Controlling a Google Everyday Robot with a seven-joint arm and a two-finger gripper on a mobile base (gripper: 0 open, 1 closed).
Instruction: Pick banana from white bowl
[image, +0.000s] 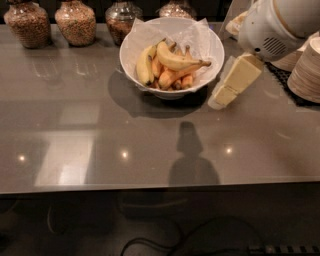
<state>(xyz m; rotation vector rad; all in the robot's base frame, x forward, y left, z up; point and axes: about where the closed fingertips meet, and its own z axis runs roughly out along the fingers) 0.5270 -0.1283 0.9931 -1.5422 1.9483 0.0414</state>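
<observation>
The white bowl (134, 66), lined with crinkled white paper, stands at the back middle of the grey table. The banana (172, 60), bright yellow and curved with a thin brown stem pointing right, lies on top of the fruit in it. A shorter duller banana (144, 66) lies at its left and smaller orange-tinted bananas (170, 78) lie under it. My gripper (225, 90), cream-coloured, hangs from the white arm (270, 25) just right of the bowl, pointing down-left above the table.
Several glass jars (75, 21) of grains stand along the back edge. Stacked beige paper dishes (306, 70) sit on a dark mat at the right edge. The grey table (100, 145) stretches forward, and its front edge runs across below.
</observation>
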